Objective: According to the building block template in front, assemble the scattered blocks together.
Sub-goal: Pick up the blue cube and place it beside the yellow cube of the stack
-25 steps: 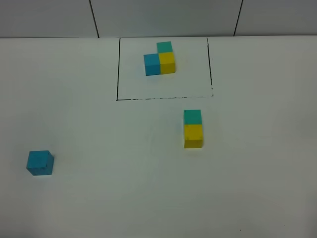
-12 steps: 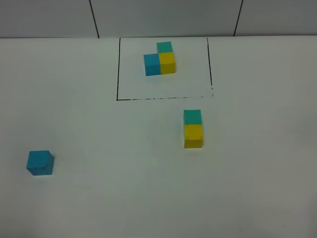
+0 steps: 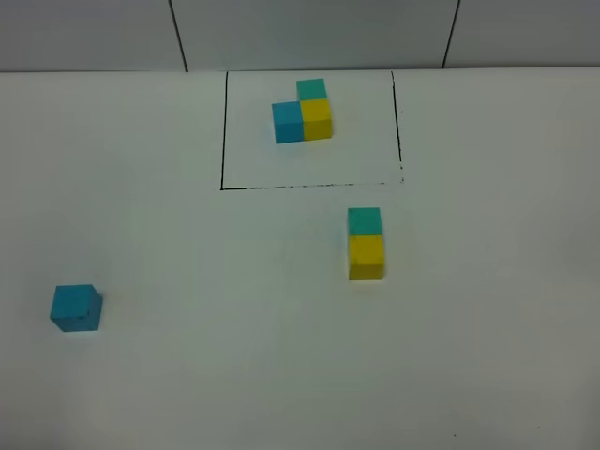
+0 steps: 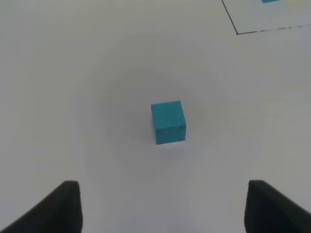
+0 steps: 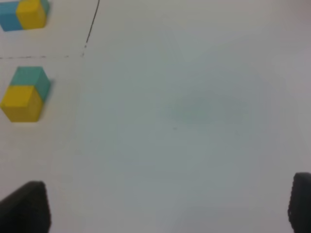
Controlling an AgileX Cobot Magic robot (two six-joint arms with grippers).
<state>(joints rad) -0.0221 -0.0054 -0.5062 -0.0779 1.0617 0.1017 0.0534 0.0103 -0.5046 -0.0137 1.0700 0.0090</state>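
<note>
The building block template (image 3: 304,111), a joined blue, yellow and teal-green cluster, sits inside the black drawn rectangle (image 3: 222,141) at the back. The loose teal-green cube (image 3: 365,220) touches the loose yellow cube (image 3: 367,256) right of centre; both show in the right wrist view, teal-green cube (image 5: 31,77) and yellow cube (image 5: 21,103). The sky-blue cube (image 3: 75,307) lies alone at the front left and shows in the left wrist view (image 4: 168,122). My left gripper (image 4: 163,208) is open above and short of it. My right gripper (image 5: 163,208) is open over bare table. Neither arm shows in the exterior view.
The white table (image 3: 234,356) carries nothing else. A tiled wall (image 3: 309,33) rises behind the table's far edge. A corner of the drawn rectangle shows in the left wrist view (image 4: 237,33).
</note>
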